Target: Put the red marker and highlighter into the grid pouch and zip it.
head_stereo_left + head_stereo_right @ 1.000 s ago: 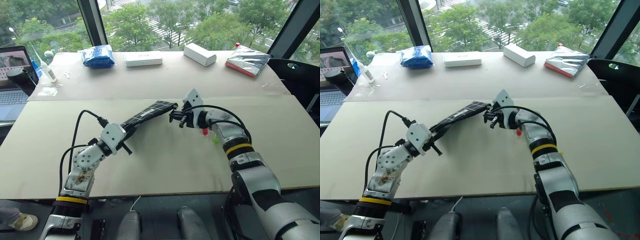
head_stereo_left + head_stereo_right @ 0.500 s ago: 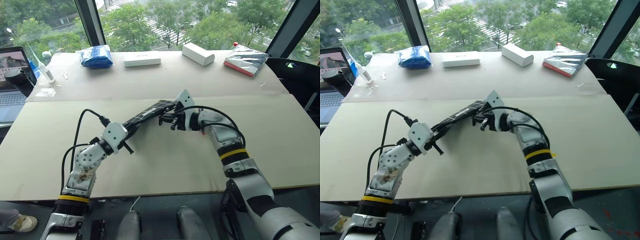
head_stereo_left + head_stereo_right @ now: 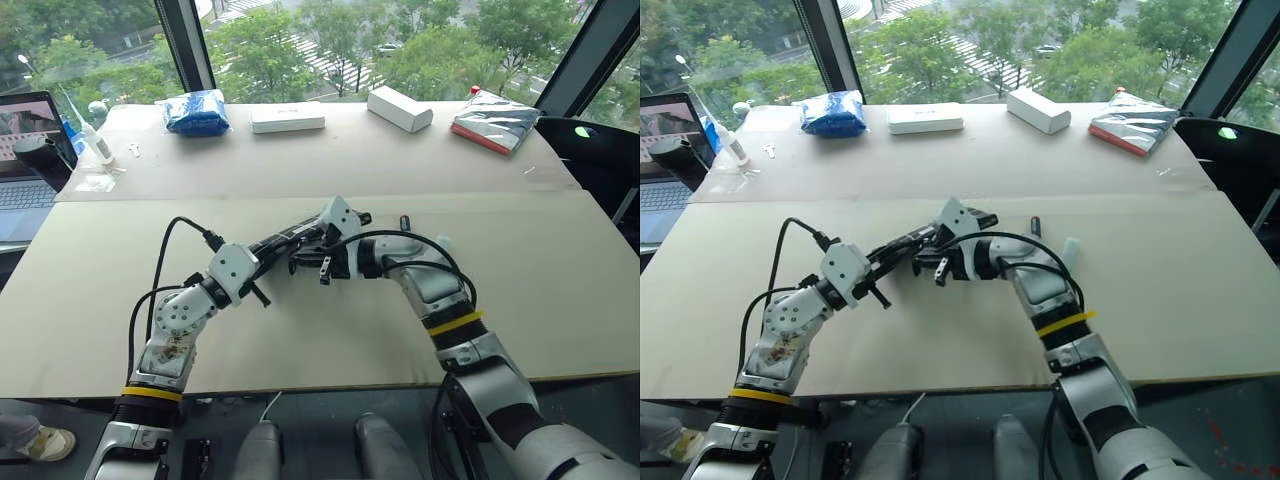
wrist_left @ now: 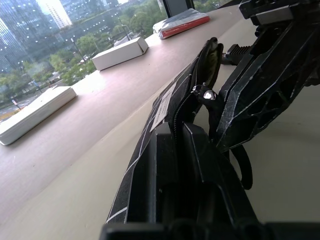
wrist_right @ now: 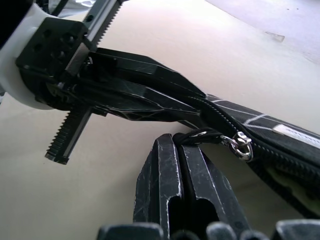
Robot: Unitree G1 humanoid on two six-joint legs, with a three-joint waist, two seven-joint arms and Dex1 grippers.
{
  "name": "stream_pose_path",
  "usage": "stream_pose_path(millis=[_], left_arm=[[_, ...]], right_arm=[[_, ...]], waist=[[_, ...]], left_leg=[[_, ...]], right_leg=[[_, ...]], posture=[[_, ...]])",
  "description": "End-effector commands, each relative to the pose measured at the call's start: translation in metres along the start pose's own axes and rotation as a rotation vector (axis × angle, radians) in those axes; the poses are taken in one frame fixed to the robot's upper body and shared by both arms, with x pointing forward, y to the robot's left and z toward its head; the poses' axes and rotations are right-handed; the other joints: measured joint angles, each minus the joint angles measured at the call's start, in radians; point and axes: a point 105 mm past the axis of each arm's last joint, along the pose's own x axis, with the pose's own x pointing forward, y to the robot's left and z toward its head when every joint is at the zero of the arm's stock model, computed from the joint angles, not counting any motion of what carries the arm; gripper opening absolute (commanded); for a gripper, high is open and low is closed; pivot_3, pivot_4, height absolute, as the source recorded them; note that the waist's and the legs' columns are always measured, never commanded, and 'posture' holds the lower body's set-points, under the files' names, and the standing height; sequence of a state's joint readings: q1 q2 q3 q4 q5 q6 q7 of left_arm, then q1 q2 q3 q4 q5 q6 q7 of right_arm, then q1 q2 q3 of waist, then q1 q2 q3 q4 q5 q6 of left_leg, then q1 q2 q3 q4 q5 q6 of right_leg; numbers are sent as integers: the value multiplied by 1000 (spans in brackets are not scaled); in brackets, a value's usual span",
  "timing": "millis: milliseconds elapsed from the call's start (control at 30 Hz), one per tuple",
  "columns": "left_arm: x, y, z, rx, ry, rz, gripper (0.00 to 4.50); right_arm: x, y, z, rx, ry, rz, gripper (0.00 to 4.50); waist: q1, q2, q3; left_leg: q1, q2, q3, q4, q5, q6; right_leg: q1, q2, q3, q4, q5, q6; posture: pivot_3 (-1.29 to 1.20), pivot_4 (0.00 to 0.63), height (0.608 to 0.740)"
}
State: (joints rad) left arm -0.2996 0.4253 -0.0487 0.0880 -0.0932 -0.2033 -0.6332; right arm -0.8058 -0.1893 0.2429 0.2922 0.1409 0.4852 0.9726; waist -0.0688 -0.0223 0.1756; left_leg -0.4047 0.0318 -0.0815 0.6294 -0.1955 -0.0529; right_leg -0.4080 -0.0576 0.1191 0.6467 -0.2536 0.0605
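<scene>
My left end effector (image 3: 262,256) is shut tight on one end of the grid pouch (image 4: 165,107) and holds it up off the desk (image 3: 330,330). My right end effector (image 5: 187,145) pinches the zipper pull strap (image 5: 200,136) just beside it. I should pull slow and straight along the pouch. The red marker (image 3: 405,222) lies on the desk, right of the pouch.

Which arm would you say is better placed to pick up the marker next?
Right: the marker lies beside the right forearm, while the left gripper clamps the pouch.
</scene>
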Motion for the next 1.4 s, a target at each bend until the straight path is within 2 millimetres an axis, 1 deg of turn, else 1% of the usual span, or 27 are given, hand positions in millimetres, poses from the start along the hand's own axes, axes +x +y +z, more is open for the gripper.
stream_pose_path(millis=[33,100,133,200,233,267,300,367,400,467,533,600,667,733,800,867,1000,1133,1233,1400], left_arm=[[2,2,8,24,-31,1,0],[2,2,9,24,-31,1,0],[2,1,9,23,-31,0,0],[2,1,9,22,-32,0,0],[2,1,9,21,-32,0,0],[2,0,9,19,-33,-1,0],[2,-1,9,18,-33,-1,0],[2,-2,8,13,-34,-2,0],[2,-3,8,12,-34,-2,0],[2,-4,6,9,-31,-1,0],[1,-5,3,6,-26,-1,0],[1,-5,2,2,-25,-1,0],[1,-6,2,-1,-26,-3,0],[2,-5,1,-2,-25,-4,0],[6,-6,0,-7,-31,-13,0],[10,-6,1,-11,-40,-17,0],[14,-8,2,-14,-49,-19,0],[13,-10,1,-18,-52,-18,0],[11,-12,0,-23,-50,-9,0],[10,-12,-1,-27,-49,4,0]], right_arm=[[-12,-19,16,-4,-62,-88,1493],[-18,-24,19,7,-76,-105,2206],[-23,-24,22,13,-89,-102,2475],[-34,-23,28,57,-132,-93,3207],[-44,-17,33,72,-163,-56,3365],[-59,-8,37,73,-195,-18,3365],[-69,-1,39,68,-211,11,3365],[-93,17,33,16,-195,27,3365],[-99,22,30,4,-182,23,3365],[-116,21,22,-25,-146,-80,3365],[-133,12,17,-27,-118,-222,3365],[-156,-20,11,20,-88,-503,3365],[-176,-42,5,84,-64,-705,3365],[-185,-51,1,123,-45,-796,3365],[-199,-63,-15,162,31,-977,3365],[-202,-66,-28,208,74,-1087,3365],[-195,-65,-43,296,98,-1172,3365],[-200,-65,-61,362,149,-1274,3365],[-201,-64,-70,399,172,-1299,3365],[-202,-67,-75,403,198,-1311,3365]], waist=[[1,0,0],[2,0,0],[2,0,0],[1,0,0],[0,0,0],[1,0,0],[6,0,0],[14,0,0],[18,0,0],[21,0,0],[19,0,0],[17,-1,0],[19,-1,0],[23,-1,0],[24,-1,0],[23,-1,0],[22,-1,0],[22,-1,0],[23,-1,0],[22,-1,0]], left_leg=[[0,0,0,0,0,0],[0,0,0,0,0,0],[0,0,0,0,0,0],[0,0,0,0,0,0],[0,0,0,0,0,0],[0,0,0,0,0,0],[-1,0,0,0,0,0],[-2,0,-1,0,0,0],[-2,0,-1,0,0,0],[-2,0,-1,0,0,0],[-1,0,0,0,0,0],[0,0,0,0,0,0],[0,0,0,1,0,0],[0,-1,0,1,0,-1],[0,-1,0,0,0,-1],[0,0,0,0,0,-1],[0,-1,0,1,0,-1],[-1,-1,0,0,0,-1],[-1,-1,0,0,0,-1],[0,-1,0,0,0,-1]], right_leg=[[0,0,0,0,0,0],[0,0,0,0,0,0],[0,0,0,0,0,0],[0,0,0,0,0,0],[0,0,0,0,0,0],[0,0,0,0,0,0],[0,0,0,0,0,0],[0,0,-1,-1,0,0],[1,-1,-1,-2,0,0],[1,-1,0,-3,0,0],[1,0,0,-2,0,0],[1,0,0,-2,0,1],[1,0,1,-1,0,1],[1,0,1,-1,0,1],[1,0,1,-2,0,1],[1,0,1,-2,0,1],[1,0,1,-2,0,0],[1,0,1,-2,0,0],[1,0,1,-2,0,0],[1,0,1,-2,0,0]], posture=[[0,150,740],[0,150,740],[0,150,740],[0,150,740],[0,150,740],[0,150,740],[0,150,740],[0,150,740],[0,150,740],[0,150,740],[0,150,740],[0,150,740],[0,150,740],[0,150,740],[0,150,740],[0,150,740],[0,150,740],[0,150,740],[0,150,740],[0,150,740]])
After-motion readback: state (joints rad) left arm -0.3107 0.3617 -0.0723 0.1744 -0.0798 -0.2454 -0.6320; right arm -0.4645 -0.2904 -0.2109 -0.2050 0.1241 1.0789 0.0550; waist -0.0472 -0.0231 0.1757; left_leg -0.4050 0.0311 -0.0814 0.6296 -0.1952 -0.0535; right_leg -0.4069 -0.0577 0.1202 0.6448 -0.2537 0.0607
